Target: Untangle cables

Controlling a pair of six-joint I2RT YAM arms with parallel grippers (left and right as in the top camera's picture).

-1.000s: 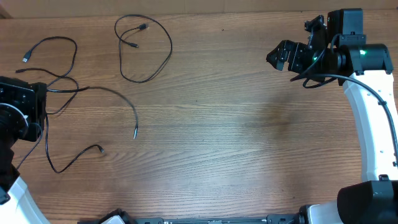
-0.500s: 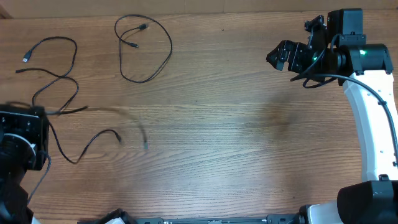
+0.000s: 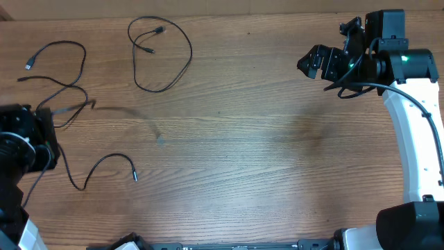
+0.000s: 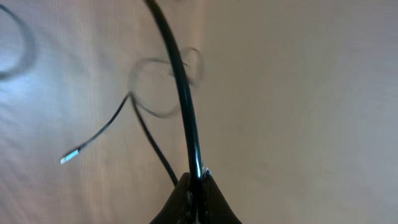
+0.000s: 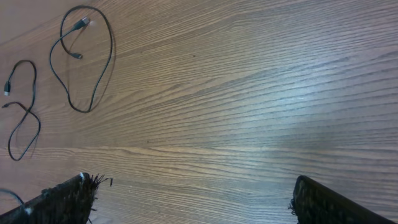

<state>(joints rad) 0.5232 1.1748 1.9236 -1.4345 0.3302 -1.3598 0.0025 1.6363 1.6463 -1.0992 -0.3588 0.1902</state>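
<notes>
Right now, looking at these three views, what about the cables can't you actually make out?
Overhead: the left arm covers its jaws and the grip.
Overhead: one cable is motion-blurred; its end is unreadable.
Left wrist: the loop behind the held cable is blurred; knot or mere crossing, can't tell.
Right wrist: plug types on the looped cable are too small.

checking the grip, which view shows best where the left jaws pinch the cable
Left wrist: close up, the left gripper has its jaws shut on the cable. Overhead hides the pinch beneath the arm; right wrist misses it.
</notes>
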